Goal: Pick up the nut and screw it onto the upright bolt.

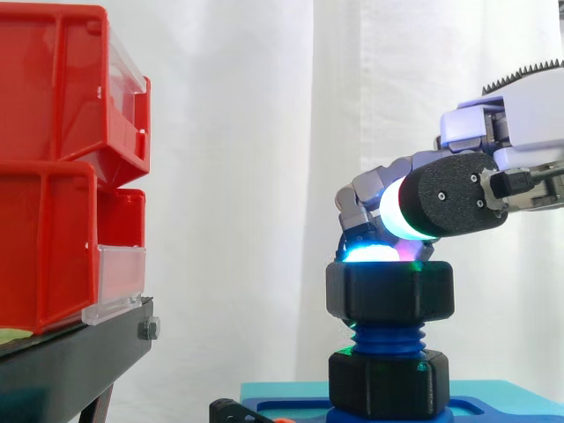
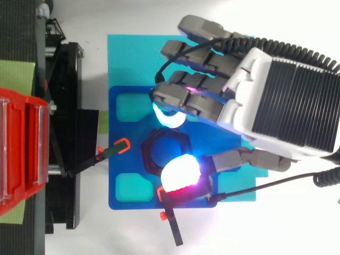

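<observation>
My fingers (image 2: 199,87) are grey with pads glowing cyan and white tinged magenta, the nut (image 1: 389,289) is black, the ribbed bolt (image 1: 388,337) blue, the plate (image 2: 114,149) dark blue, the mat (image 2: 127,58) cyan, the bins (image 1: 53,106) red with clear fronts, the stand (image 1: 79,352) black, the curtain (image 1: 247,132) white.

The black hexagonal plastic nut (image 1: 389,289) sits level on the upper end of the blue threaded plastic bolt (image 1: 388,336), which stands upright. A short stretch of bare blue thread shows below the nut, between it and a second black hexagonal piece (image 1: 388,383) at the bolt's foot. From above, the nut (image 2: 150,156) shows as a dark six-sided ring over the middle of the blue base plate (image 2: 123,159). A fingertip (image 2: 169,118) of the hand (image 2: 287,95) is at the far side of its top rim, while the thumb stays clear above the nut
</observation>
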Controlling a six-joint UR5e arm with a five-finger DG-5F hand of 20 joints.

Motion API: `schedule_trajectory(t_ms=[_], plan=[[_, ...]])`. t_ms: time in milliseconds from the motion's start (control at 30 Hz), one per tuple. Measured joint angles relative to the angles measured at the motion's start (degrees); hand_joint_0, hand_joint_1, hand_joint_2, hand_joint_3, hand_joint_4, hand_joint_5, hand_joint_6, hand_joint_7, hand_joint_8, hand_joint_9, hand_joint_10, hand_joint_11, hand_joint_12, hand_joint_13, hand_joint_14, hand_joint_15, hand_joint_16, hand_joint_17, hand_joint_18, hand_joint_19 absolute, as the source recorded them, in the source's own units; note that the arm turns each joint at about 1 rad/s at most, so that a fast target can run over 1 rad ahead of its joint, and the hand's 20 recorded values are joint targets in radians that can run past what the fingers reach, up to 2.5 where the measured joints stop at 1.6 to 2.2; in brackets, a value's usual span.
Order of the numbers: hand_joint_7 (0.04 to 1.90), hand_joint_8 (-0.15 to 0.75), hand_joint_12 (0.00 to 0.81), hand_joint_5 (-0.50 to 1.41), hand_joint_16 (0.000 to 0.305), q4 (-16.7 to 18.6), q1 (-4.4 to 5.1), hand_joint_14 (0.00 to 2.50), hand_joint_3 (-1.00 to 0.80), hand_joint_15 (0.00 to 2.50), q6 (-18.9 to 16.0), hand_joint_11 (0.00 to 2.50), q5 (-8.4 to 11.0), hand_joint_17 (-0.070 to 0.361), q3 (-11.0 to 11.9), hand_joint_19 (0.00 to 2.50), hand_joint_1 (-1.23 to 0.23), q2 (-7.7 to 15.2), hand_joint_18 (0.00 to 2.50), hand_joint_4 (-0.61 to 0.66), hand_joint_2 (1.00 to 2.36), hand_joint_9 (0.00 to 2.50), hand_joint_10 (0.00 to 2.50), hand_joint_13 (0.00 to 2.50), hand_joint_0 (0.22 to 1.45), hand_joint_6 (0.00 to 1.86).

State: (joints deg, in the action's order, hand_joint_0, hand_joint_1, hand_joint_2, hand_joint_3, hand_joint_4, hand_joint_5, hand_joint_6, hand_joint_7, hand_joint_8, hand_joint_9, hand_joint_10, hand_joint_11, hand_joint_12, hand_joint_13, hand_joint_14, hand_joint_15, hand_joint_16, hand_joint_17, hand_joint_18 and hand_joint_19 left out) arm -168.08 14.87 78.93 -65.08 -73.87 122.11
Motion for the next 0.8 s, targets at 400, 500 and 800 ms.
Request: schedule_trajectory(t_ms=[400, 500, 800], plan=[[1.39, 0.231, 0.240, 0.03, 0.039, -0.1, -0.99, 0.00, -0.50, 0.01, 0.0, 0.00, -1.55, 0.088, 0.0, 0.00, -0.26, 0.0, 0.38, 0.06, 1.00, 1.06, 0.00, 0.63, 0.52, 0.58], [1.55, 0.249, 0.256, 0.02, 0.040, 0.0, -1.21, 0.00, -0.50, 0.00, 0.0, 0.00, -1.99, 0.091, 0.1, 0.00, -0.24, 0.0, 0.36, 0.13, 1.00, 1.01, 0.00, 0.61, 0.52, 0.50], [1.13, 0.266, 0.295, -0.08, 0.046, 0.0, -2.34, 0.00, -0.50, 0.00, 0.1, 0.00, -3.72, 0.103, 0.8, 0.00, -0.19, -0.2, 0.32, 0.24, 1.00, 0.92, 0.00, 0.56, 0.49, 0.50]])
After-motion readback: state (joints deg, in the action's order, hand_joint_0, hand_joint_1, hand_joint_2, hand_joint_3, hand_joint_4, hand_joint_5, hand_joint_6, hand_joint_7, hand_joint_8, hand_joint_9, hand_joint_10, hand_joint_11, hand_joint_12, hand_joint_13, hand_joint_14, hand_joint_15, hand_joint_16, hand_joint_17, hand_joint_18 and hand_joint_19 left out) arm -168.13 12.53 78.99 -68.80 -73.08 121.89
